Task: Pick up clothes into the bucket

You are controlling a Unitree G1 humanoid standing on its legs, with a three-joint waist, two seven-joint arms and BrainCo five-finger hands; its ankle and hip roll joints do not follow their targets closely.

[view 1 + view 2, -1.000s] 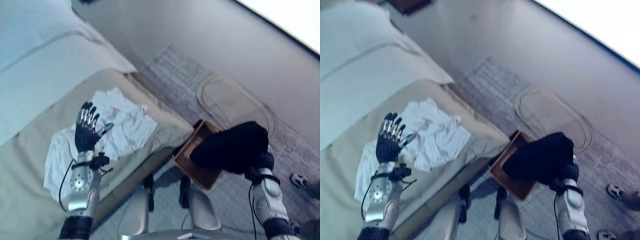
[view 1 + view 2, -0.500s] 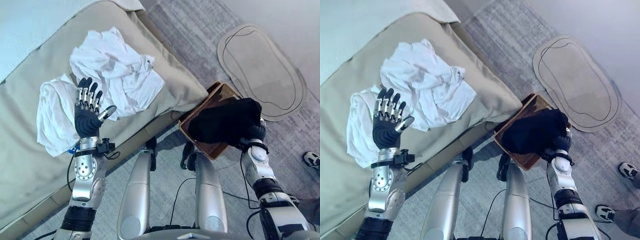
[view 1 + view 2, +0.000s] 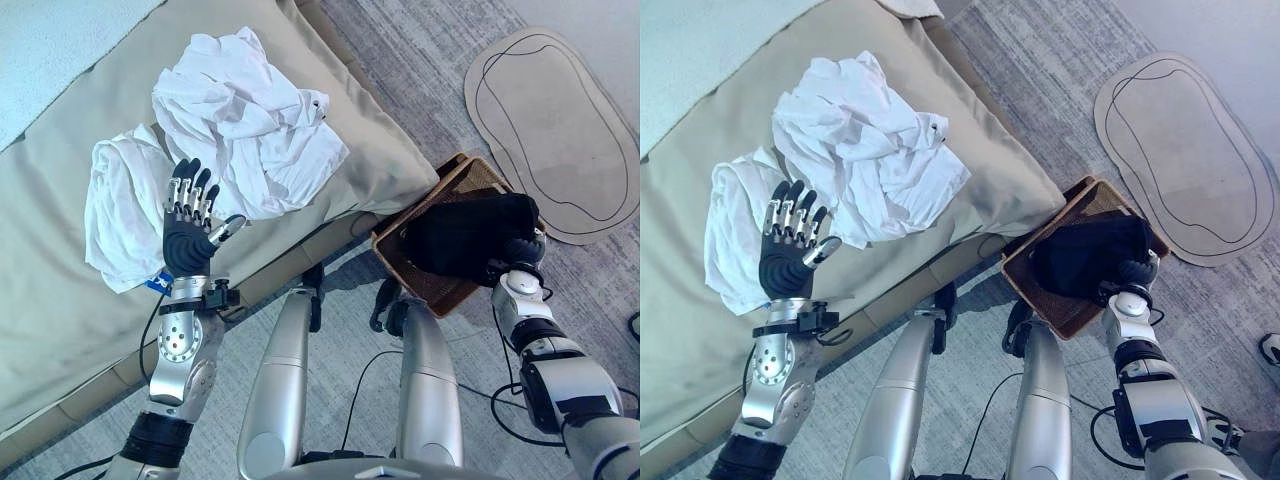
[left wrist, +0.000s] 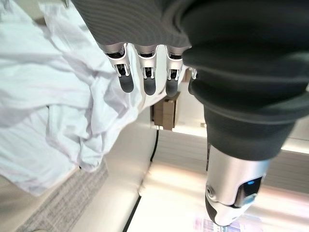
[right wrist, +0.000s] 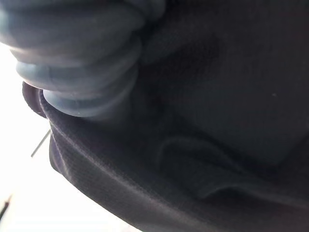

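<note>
Two crumpled white garments (image 3: 240, 130) | left hand (image 3: 190, 235) spread | right hand (image 3: 520, 250) under black cloth (image 3: 465, 235), woven basket (image 3: 425, 275): grip unclear

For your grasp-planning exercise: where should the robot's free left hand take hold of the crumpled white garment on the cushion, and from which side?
Probably at the raised bunched folds near the middle of the white garment, coming down from above. It lies spread and flat-edged on the beige cushion, so only the ridges give fingers something to close round. The left hand hovers open near its edge.
</note>
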